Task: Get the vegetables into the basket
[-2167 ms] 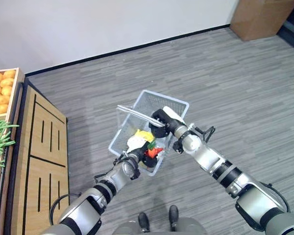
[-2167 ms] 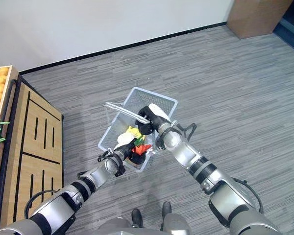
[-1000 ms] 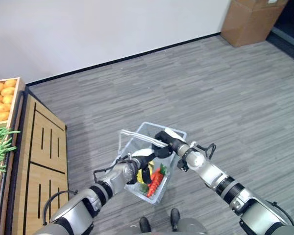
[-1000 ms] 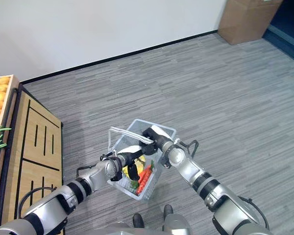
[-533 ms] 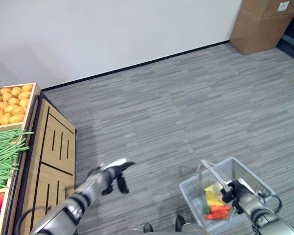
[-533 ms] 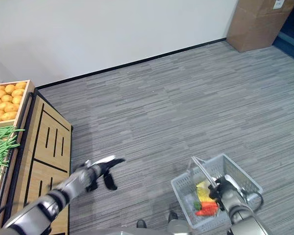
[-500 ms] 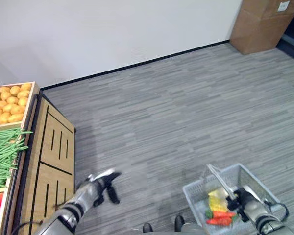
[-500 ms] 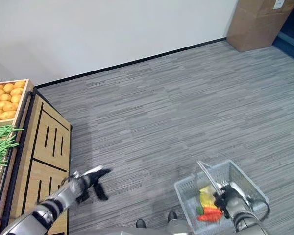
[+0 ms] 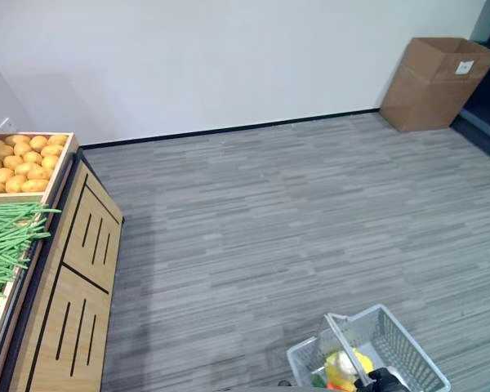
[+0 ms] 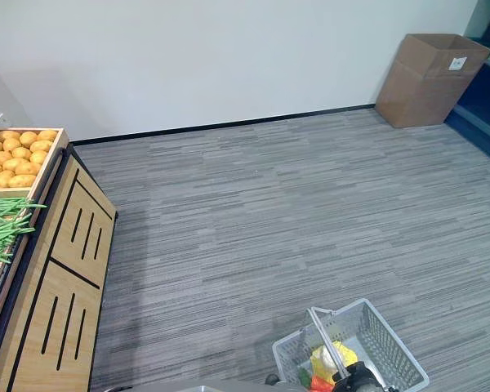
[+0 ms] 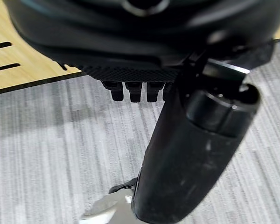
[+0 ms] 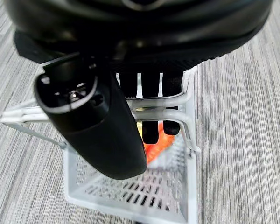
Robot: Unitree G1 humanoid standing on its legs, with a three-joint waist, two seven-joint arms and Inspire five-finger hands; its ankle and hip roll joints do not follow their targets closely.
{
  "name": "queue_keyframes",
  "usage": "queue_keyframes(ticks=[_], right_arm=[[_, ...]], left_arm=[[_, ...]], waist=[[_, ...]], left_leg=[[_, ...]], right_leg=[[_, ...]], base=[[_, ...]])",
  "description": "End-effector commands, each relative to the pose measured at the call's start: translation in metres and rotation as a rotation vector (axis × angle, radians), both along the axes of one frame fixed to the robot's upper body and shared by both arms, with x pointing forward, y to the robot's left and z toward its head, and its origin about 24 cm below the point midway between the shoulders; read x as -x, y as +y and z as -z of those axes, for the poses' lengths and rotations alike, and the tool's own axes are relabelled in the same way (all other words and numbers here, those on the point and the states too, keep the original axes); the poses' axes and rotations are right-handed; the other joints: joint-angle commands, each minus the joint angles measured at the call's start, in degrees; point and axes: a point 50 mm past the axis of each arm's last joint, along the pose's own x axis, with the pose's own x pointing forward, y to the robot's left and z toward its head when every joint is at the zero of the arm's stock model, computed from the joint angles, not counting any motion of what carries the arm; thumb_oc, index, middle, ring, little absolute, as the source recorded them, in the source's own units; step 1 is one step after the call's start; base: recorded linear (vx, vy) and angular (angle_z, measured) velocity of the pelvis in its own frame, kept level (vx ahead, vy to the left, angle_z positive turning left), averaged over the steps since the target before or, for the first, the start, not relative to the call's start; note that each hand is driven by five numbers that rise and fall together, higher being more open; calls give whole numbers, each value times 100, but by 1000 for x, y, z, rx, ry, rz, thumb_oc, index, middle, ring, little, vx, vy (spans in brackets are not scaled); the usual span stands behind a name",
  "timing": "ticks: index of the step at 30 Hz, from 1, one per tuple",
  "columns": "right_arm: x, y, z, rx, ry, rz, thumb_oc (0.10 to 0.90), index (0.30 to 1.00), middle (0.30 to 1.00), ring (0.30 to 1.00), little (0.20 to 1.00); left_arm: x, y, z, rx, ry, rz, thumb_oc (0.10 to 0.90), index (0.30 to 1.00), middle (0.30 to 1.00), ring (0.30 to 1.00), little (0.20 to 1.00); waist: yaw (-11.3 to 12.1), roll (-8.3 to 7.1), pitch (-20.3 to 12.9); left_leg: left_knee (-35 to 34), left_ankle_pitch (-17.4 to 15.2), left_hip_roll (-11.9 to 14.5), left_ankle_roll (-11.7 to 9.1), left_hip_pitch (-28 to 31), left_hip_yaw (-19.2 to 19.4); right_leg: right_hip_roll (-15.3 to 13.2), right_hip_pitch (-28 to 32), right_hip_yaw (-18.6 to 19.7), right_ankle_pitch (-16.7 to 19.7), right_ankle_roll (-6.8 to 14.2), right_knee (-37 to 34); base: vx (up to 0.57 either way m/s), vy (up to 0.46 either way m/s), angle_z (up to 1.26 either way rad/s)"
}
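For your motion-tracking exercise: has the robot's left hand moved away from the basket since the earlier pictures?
Yes. Earlier it was at the basket beside the vegetables; now the left hand hangs apart, near the wooden stand, holding nothing.

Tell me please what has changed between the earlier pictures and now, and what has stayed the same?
The left hand has come out of the basket and away from it; its fingers now spread wide on nothing, above the floor beside the wooden stand. The camera has also swung, so the whole view has shifted. The right hand stays curled round the basket's handle, and the yellow and red vegetables remain inside.
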Motion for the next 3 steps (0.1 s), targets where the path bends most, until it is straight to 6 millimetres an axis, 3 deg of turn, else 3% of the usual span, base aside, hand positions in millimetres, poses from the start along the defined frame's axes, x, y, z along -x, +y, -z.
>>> queue_keyframes(ticks=[1, 3], right_arm=[[-20, -13, -8, 50, -47, -4, 400, 300, 300, 300, 300], [-12, -11, -5, 43, -20, 1, 400, 300, 300, 300, 300]], left_arm=[[-45, 11, -11, -81, -99, 108, 900, 1000, 1000, 1000, 1000], [-46, 9, -11, -74, -107, 127, 900, 1000, 1000, 1000, 1000]], waist=[[29, -141, 55], [43, -143, 52]], left_leg=[[-3, -326, 123, -219, 171, 22], [-3, -330, 112, -216, 160, 12]], right_leg=[[-477, 65, -33, -355, 435, 108], [-480, 58, -29, -348, 441, 99]], base=[[0, 0, 0], [2, 22, 4]])
